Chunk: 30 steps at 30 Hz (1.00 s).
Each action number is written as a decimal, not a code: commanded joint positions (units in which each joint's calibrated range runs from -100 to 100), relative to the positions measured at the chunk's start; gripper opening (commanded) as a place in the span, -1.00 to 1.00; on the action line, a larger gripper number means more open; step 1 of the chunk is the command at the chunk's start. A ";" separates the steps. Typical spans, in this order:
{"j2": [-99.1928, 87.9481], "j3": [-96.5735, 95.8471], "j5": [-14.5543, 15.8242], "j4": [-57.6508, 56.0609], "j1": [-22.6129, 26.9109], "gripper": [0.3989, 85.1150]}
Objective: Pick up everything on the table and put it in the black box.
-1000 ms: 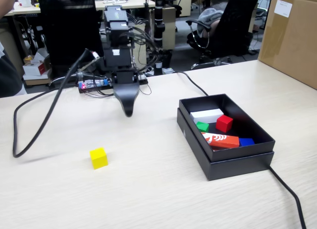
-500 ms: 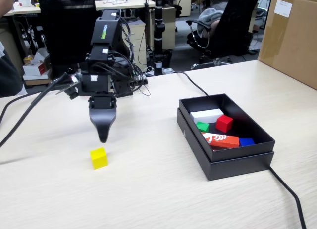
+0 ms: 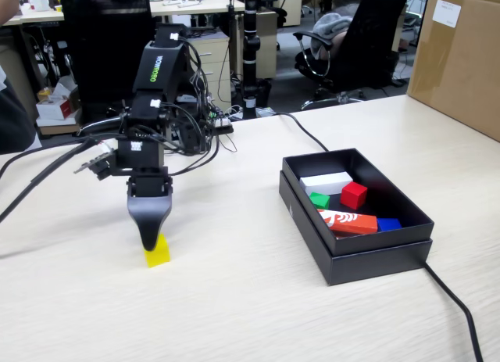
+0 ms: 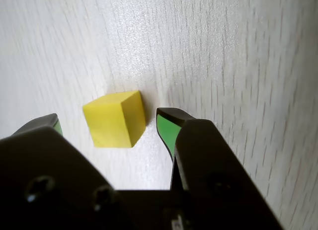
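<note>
Koch arm point(image 3: 160, 80): black, folded forward from its base, wrist bent so the gripper point(image 3: 150, 241) points straight down at the tabletop. Gripper, wrist view point(image 4: 108, 124): jaws parted, a clear gap between them; green-padded fingertips point(image 4: 166, 128) showing on the inner faces, tips low near the table surface.

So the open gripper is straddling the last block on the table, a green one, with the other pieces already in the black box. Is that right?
Not quite: the block between the open gripper's fingers is yellow, not green, as the wrist view shows. The green there is only the finger pads. The rest holds: the fixed view shows the other pieces already in the black box.
</note>
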 commanded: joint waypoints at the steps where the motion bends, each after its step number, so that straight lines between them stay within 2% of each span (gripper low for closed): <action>1: 0.25 5.03 -0.34 2.18 -0.34 -0.06; 14: 8.05 7.48 -0.68 2.18 -0.34 -0.07; 15: 8.05 7.48 -0.93 2.18 -0.34 -0.16; 18: 8.05 8.30 -1.27 2.18 -0.34 -0.64; 21: 8.05 9.02 -1.56 2.18 -0.39 -0.95; 27: 6.10 8.39 -1.81 -0.58 -0.24 -0.99; 29: -0.78 8.57 -0.68 -4.99 0.68 -0.99; 30: -6.29 8.66 0.83 -8.18 2.05 -0.99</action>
